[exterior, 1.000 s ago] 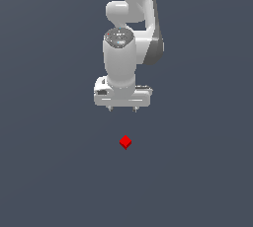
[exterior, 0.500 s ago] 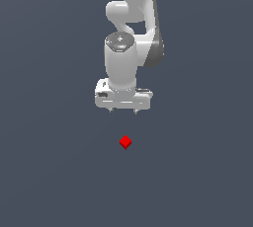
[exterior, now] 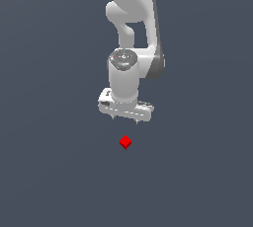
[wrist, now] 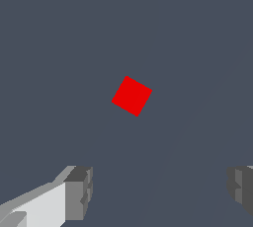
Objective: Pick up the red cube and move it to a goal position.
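The red cube (exterior: 125, 142) is small and bright red and lies on the dark grey floor, turned corner-on. It also shows in the wrist view (wrist: 131, 95). My white gripper (exterior: 125, 119) hangs above and slightly behind the cube, apart from it. Its two grey fingers (wrist: 79, 192) stand wide apart with nothing between them. The gripper (wrist: 160, 191) is open and empty.
The white arm (exterior: 133, 28) rises from the gripper to the upper edge of the exterior view. The plain dark grey floor (exterior: 54, 171) surrounds the cube on all sides.
The gripper has come down a little and moved slightly toward the exterior view's right, closer to the cube. The cube has not moved.
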Controlling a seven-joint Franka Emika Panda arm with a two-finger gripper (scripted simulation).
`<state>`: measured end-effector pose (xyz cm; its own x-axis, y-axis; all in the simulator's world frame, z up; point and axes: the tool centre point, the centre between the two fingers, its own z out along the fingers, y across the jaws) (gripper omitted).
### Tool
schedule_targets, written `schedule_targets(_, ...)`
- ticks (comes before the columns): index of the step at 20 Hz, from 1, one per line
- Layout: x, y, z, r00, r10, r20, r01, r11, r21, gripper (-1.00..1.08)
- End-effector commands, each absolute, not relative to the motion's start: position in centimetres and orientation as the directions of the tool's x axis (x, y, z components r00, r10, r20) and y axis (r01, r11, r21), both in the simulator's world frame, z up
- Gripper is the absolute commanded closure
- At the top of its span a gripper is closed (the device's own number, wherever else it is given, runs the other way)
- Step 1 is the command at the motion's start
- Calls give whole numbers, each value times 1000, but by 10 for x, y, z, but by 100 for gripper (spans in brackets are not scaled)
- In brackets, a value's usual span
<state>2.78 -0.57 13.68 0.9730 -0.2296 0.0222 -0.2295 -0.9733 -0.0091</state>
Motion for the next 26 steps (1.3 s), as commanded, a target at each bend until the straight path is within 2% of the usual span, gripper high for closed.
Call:
schedule_targets(1,34,-4,123,957,-288,19,-288,-958,-8,-92)
schedule_targets(14,70,-1,47,811,-585,6,-585,-811,-2,-92)
schedule_targets(26,84,-4,20,733,-680,0,-680,-733,0,-92)
